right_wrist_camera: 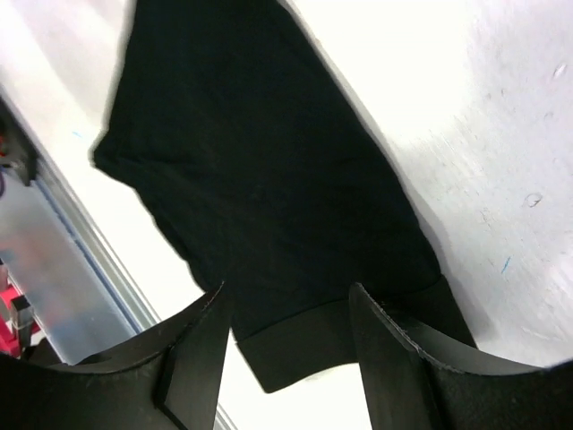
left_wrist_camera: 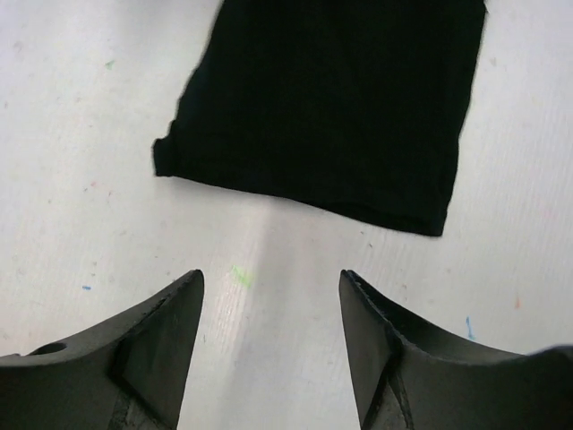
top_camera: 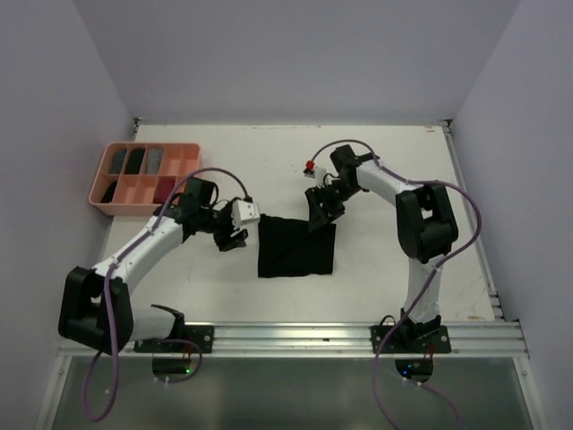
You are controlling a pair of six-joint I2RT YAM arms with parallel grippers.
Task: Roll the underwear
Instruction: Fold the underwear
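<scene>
The plain black underwear lies flat on the white table, roughly square. It fills the top of the left wrist view and most of the right wrist view. My left gripper is open and empty, just left of the cloth's left edge, its fingers over bare table. My right gripper is open at the cloth's far right corner, its fingers straddling the folded hem without pinching it. The grey-and-white striped garment is not in view.
A salmon-pink compartment tray with several dark rolled items stands at the back left. A small red thing sits behind the right gripper. The table's metal rail runs along the near edge; walls close in left, right and back.
</scene>
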